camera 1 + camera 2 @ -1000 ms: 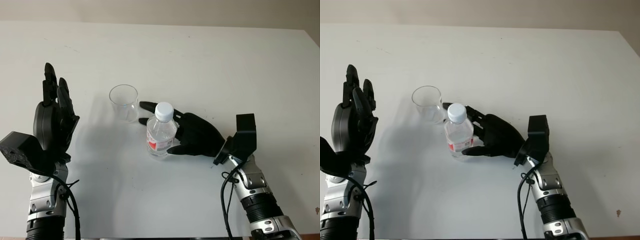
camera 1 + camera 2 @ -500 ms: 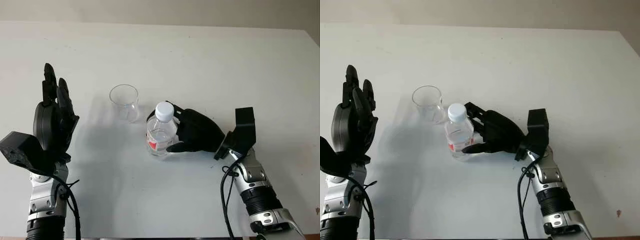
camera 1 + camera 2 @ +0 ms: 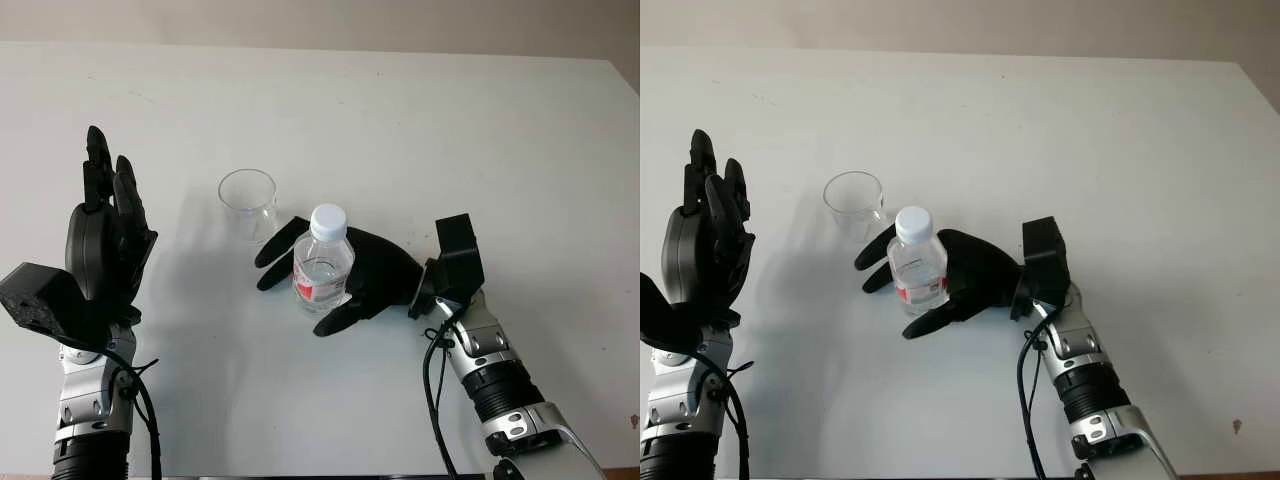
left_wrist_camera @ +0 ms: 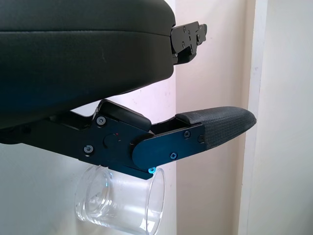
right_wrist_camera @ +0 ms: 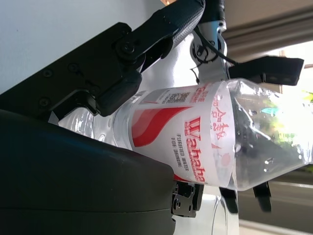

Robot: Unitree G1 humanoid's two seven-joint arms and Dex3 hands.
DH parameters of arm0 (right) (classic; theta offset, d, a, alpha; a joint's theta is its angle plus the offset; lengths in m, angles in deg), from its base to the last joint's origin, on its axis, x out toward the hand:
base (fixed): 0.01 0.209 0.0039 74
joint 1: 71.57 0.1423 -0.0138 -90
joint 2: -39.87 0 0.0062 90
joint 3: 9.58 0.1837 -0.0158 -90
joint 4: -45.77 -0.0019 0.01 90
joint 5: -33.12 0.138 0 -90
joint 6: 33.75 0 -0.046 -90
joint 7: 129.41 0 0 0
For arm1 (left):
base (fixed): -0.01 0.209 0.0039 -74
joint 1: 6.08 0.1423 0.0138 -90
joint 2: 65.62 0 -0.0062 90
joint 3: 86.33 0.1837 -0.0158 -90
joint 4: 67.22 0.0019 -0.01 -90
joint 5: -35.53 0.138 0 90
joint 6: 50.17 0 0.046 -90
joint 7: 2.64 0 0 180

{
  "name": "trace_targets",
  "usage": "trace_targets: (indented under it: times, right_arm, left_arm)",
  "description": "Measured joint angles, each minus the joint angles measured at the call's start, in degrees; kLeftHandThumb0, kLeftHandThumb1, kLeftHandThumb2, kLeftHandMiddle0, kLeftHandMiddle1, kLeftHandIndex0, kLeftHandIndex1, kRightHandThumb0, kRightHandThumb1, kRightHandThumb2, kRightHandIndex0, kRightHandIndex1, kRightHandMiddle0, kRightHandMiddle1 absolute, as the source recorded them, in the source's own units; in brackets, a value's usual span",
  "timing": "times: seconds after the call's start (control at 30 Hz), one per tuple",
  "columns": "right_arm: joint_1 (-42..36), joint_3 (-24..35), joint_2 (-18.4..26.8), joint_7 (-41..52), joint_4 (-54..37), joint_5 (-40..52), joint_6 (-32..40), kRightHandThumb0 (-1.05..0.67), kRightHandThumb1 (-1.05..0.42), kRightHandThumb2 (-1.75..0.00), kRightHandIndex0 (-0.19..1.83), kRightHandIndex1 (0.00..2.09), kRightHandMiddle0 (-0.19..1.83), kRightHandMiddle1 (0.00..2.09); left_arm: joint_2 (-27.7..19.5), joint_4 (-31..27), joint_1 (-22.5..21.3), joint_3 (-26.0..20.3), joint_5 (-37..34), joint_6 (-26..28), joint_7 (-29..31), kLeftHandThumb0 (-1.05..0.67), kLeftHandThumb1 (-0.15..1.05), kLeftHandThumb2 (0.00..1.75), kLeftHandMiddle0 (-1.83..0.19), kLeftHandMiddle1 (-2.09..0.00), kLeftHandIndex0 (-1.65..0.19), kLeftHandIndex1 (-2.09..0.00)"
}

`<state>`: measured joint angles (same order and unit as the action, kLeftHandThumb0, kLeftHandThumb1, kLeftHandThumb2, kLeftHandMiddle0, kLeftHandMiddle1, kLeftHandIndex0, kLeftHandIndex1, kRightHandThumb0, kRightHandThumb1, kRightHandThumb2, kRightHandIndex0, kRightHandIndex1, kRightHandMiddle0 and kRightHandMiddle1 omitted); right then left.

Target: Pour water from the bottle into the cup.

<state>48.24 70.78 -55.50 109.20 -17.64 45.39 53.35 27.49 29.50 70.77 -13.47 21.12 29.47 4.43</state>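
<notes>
Just beginning the task, judging from the layout: reaching the right hand [image 3: 370, 275] in from the right and cradling the bottle [image 3: 322, 270] against the palm, running two fingers past it on the cup's side and the thumb past it on the near side, half closed and curling into a grip. Leaving the bottle standing upright on the white table [image 3: 450, 130] near its middle, wearing its white cap [image 3: 328, 218], showing clear water behind the red label. Keeping the clear cup [image 3: 248, 205] upright just beyond and to the left of the bottle, near it but not touching, apparently holding no water. Holding the left hand [image 3: 105, 240] raised at the left side of the table, open, palm turned toward the cup, gripping nothing and standing well apart from both things. Counting nothing poured so far; waiting on closing fully around the bottle, lifting it, dealing with the cap, which looks to be on, tilting the neck over the cup's rim, and setting the bottle back down.
</notes>
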Motion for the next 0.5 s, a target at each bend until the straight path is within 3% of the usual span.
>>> trace_targets:
  times: [0.13,0.17,0.2,0.27,0.33,0.4,0.5]
  right_arm:
    - [0.0,-0.9,0.2,0.3,-1.3,-0.6,0.0,-0.75,-0.64,-0.05,0.08,1.37,0.04,1.54]
    - [0.0,-1.1,0.3,0.3,-1.6,-0.7,0.2,-0.67,-0.64,-0.05,0.14,1.56,0.12,1.7]
    - [-0.1,-1.3,0.5,0.2,-2.0,-0.9,0.4,-0.55,-0.67,-0.06,0.29,1.81,0.25,1.9]
    - [-0.2,-1.6,0.8,-1.0,-3.3,-2.4,0.0,-0.44,-0.72,-0.07,0.62,2.02,0.52,2.04]
    - [-0.8,-2.0,1.0,-3.4,-4.7,-4.6,-2.0,-0.3,-0.82,-0.07,1.27,2.08,1.13,2.08]
    - [-1.9,-2.2,1.0,-5.4,-5.8,-5.6,-4.3,-0.28,-0.88,-0.07,1.57,2.09,1.52,2.09]
    - [-3.0,-2.1,1.0,-7.6,-6.5,-6.0,-6.4,-0.32,-0.93,-0.07,1.68,2.09,1.7,2.09]
  left_arm:
    - [0.0,0.0,-0.1,0.0,0.0,0.0,-0.1,-0.81,1.05,0.68,0.14,-0.06,0.17,-0.05]
    - [0.0,0.0,-0.1,0.0,0.0,0.0,-0.2,-0.81,1.05,0.68,0.13,-0.06,0.17,-0.05]
    - [0.0,0.0,-0.1,-0.1,0.0,0.0,-0.2,-0.81,1.05,0.68,0.13,-0.06,0.17,-0.05]
    - [0.0,0.0,-0.1,-0.1,0.0,0.0,-0.3,-0.81,1.05,0.68,0.13,-0.06,0.17,-0.05]
    - [0.0,0.0,-0.1,-0.1,0.0,-0.2,-0.3,-0.8,1.05,0.68,0.13,-0.06,0.17,-0.05]
    - [0.0,0.0,-0.1,-0.2,0.0,-0.4,-0.3,-0.8,1.05,0.68,0.13,-0.06,0.17,-0.05]
    - [0.0,0.0,-0.1,-0.3,0.0,-0.5,-0.5,-0.81,1.05,0.68,0.13,-0.05,0.17,-0.05]
